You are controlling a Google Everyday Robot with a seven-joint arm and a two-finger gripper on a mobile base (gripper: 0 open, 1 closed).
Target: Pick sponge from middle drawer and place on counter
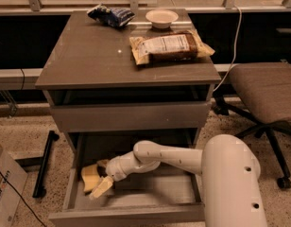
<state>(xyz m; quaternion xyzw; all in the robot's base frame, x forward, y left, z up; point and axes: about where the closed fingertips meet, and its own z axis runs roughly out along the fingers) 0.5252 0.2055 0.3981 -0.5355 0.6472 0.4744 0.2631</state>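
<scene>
The pale yellow sponge [89, 175] lies at the left end of the open middle drawer [155, 189], on its grey floor. My gripper [101, 176] reaches down into the drawer from the right on the white arm [174, 157]. It is open, and its padded fingers [101, 187] stand on either side of the sponge's right end. I cannot tell whether they touch it. The grey-brown counter [93, 56] is the cabinet's top, above the drawers.
On the counter lie a tan and brown snack bag [169, 46], a blue chip bag [110, 15] and a white bowl [161, 18] at the back. An office chair [266, 91] stands to the right. A cardboard box [6, 188] and a black stand leg [44, 164] are on the left.
</scene>
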